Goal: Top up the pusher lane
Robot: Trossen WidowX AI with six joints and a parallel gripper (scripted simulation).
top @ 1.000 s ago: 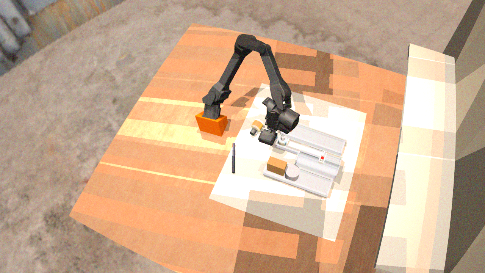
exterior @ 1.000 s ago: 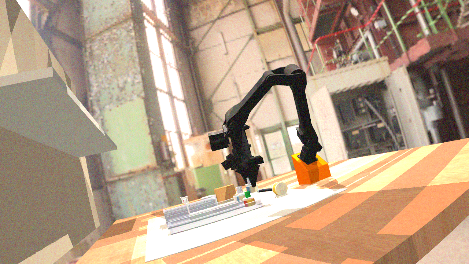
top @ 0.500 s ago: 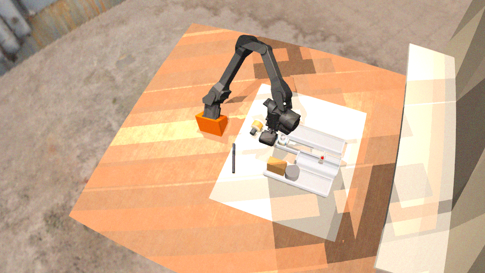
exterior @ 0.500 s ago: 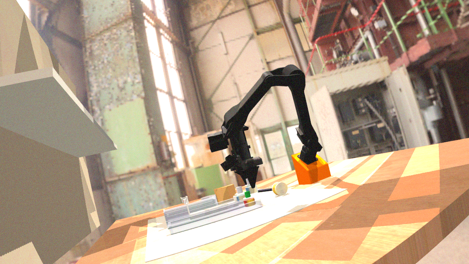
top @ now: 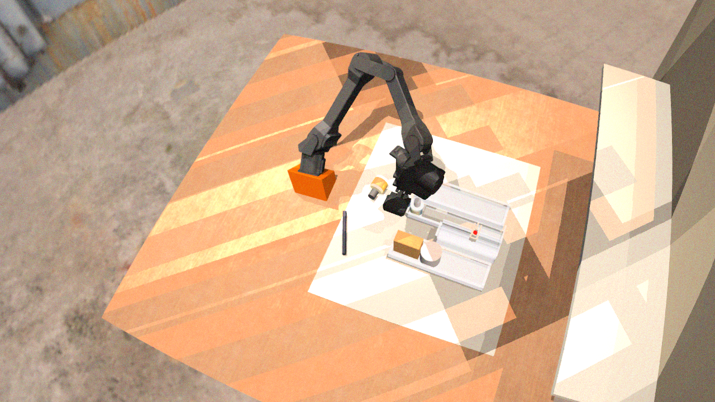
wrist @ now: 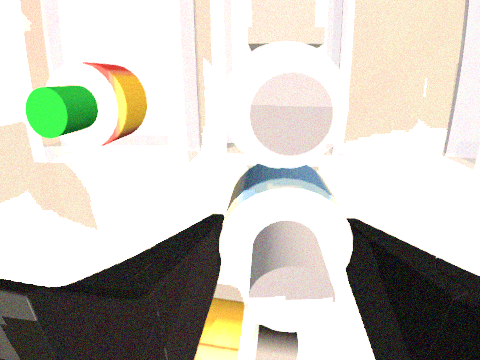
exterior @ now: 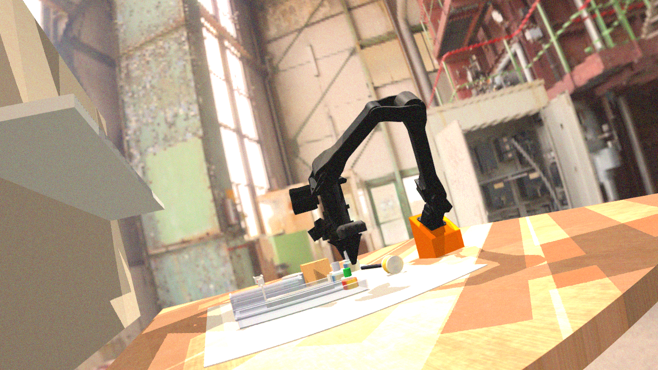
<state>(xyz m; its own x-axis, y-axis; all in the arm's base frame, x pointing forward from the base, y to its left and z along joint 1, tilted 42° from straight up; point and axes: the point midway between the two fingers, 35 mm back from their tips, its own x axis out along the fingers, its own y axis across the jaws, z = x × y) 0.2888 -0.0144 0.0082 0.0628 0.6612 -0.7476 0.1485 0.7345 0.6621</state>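
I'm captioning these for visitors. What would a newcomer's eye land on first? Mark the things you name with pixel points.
Probably the black arm, arching from its bright orange base (top: 310, 186) (exterior: 439, 242) down to a claw (top: 398, 202) (exterior: 351, 261) (wrist: 283, 228) gripping a blue-banded jar (wrist: 286, 200). Next, the green-capped jar (exterior: 348, 281) (wrist: 107, 102) in the lane beside the middle one.

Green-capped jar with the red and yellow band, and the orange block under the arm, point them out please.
Green-capped jar (exterior: 347, 272) (wrist: 47, 112): exterior and wrist views, on its cap.
Orange block (top: 312, 186) (exterior: 439, 244): top and exterior views, on its side.
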